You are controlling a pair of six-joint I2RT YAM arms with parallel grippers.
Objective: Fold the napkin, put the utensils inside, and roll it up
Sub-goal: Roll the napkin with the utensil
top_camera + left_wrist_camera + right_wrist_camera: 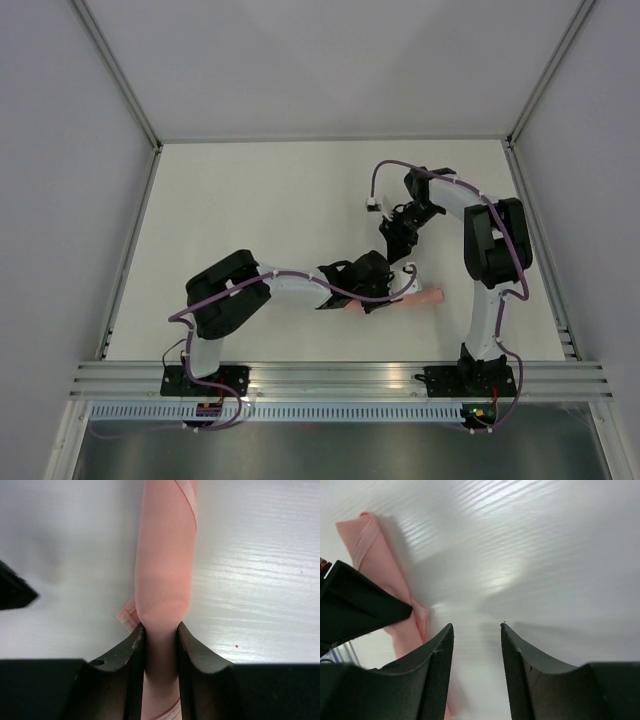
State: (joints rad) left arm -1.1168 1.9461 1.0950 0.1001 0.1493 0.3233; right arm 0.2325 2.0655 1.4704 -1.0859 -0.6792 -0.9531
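The roll could spring open if the left gripper released carelessly, as the cloth's free edge looked unsecured, and a drag might spill its contents. Reaching low across the table, that gripper pinched the middle of the rolled napkin near the front edge. The right gripper hung spread and empty just beyond, its arm folded. No utensils showed.

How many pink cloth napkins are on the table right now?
1: the rolled pale pink cloth napkin lies near the white table's front edge, pinched in the left tool. A hidden second one seems unlikely.
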